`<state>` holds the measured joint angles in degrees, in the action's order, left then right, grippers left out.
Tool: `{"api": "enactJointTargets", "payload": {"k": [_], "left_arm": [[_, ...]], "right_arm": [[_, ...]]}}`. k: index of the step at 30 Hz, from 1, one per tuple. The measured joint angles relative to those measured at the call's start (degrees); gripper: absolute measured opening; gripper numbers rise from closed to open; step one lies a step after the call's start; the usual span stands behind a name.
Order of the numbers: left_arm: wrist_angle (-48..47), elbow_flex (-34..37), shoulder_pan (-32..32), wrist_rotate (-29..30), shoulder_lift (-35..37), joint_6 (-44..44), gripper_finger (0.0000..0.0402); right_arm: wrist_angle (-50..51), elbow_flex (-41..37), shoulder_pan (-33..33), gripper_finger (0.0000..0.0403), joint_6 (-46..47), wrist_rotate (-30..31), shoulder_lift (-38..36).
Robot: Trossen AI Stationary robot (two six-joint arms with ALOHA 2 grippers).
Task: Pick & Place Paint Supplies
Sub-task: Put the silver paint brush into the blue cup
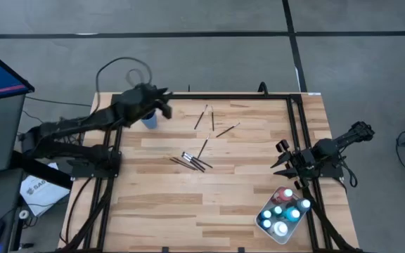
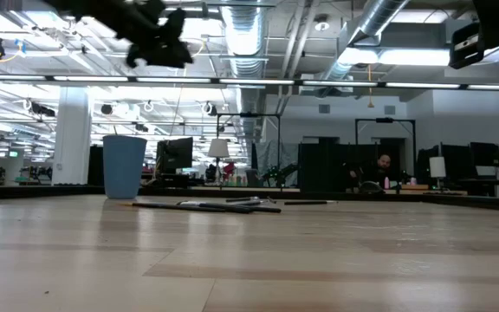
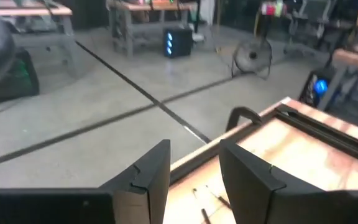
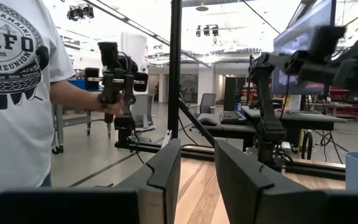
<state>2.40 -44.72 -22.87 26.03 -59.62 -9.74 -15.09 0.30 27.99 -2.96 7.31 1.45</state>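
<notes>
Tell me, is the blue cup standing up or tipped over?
Standing up. The blue cup sits straight on the table, open end upward, in the low view.

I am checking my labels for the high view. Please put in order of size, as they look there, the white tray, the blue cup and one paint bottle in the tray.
1. white tray, clearly the largest.
2. blue cup, partly hidden under the left gripper, so its full size is unsure.
3. red paint bottle, the smallest.
</notes>
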Motion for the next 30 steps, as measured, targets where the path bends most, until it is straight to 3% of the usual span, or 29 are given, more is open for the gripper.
{"api": "enactJointTargets", "payload": {"k": [6, 13, 20, 30], "left_arm": [[-13.0, -16.0, -0.5, -4.8, -18.1, -4.1, 0.0147], [-15.0, -28.0, -2.1, -11.7, -35.4, -5.7, 0.0166], [-15.0, -34.0, -4.3, -15.2, -46.8, -5.7, 0.0169], [-14.8, -37.0, -7.3, -21.7, -55.8, -9.0, 0.0168]], "right_arm": [[0.0, 0.0, 0.0, 0.0092, 0.0, 0.0, 0.0], [0.0, 0.0, 0.0, 0.0092, 0.0, 0.0, 0.0], [0.0, 0.0, 0.0, 0.0092, 0.0, 0.0, 0.0], [0.0, 0.0, 0.0, 0.0092, 0.0, 0.0, 0.0]]}}
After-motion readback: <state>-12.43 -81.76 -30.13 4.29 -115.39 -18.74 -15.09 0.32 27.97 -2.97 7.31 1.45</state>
